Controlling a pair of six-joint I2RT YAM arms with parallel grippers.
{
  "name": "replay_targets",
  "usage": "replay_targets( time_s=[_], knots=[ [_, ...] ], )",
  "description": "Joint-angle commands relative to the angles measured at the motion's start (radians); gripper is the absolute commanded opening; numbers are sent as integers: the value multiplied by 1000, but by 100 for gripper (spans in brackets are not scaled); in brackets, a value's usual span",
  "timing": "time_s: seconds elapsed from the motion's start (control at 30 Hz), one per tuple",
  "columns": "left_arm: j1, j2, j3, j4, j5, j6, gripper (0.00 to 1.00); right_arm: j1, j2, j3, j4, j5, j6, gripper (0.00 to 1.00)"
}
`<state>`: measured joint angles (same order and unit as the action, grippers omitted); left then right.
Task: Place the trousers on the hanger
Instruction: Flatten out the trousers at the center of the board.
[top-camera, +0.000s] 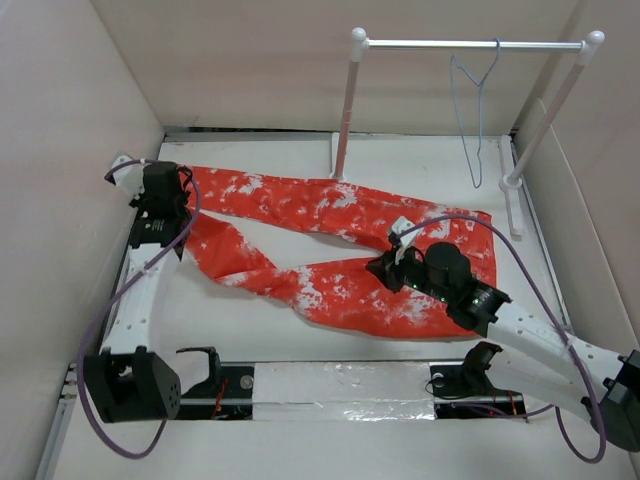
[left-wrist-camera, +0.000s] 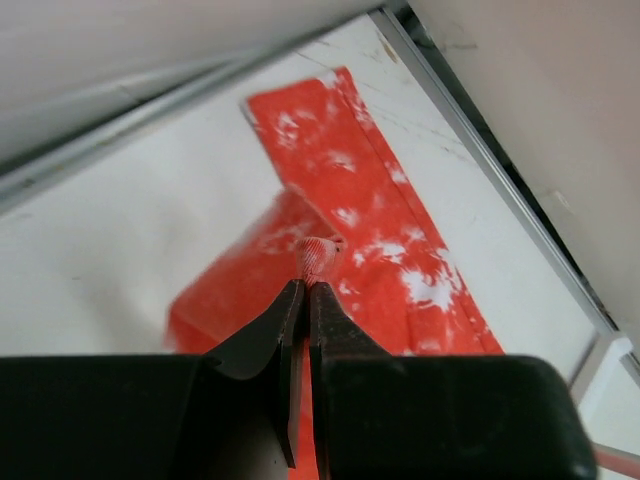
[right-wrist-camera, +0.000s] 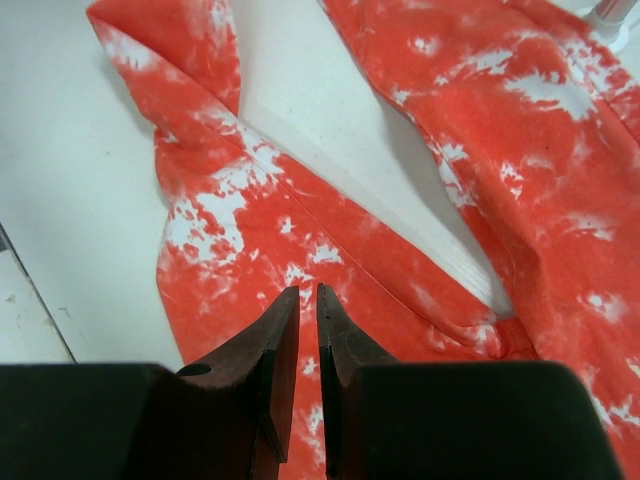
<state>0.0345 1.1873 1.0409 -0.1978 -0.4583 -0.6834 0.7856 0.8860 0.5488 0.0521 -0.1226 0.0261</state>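
The red-orange trousers (top-camera: 330, 215) with white speckles lie spread on the white table, waist to the right and both legs reaching left. My left gripper (top-camera: 178, 205) is at the left leg ends and is shut on a pinch of the fabric; in the left wrist view (left-wrist-camera: 308, 285) a tuft sticks out past the tips, with the trousers (left-wrist-camera: 400, 250) beyond. My right gripper (top-camera: 383, 266) hovers over the lower leg near the crotch, its jaws nearly together and empty (right-wrist-camera: 308, 292), the trousers (right-wrist-camera: 450, 180) below. The pale blue wire hanger (top-camera: 475, 110) hangs on the rack at the back right.
A white-posted rack with a metal crossbar (top-camera: 470, 44) stands at the back right, its feet on the table. Beige walls close in the left, back and right. A metal rail (top-camera: 340, 385) runs along the near edge between the arm bases.
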Motion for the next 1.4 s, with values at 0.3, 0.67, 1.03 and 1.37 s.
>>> replay_targets(
  time_s=[0.3,0.67,1.03,1.37],
  knots=[
    [4,-99,82,-167,-210,255,0,-51,-116,33,-89,95,-15,19],
    [4,498,475,-225,-68,190,8,-8,-56,62,-80,63,-72,0],
    [42,420,228,-72,154,90,42,291,255,238,75,108,-112,34],
    [284,262,-212,72,343,-42,47,320,202,185,106,175,-117,24]
  ],
)
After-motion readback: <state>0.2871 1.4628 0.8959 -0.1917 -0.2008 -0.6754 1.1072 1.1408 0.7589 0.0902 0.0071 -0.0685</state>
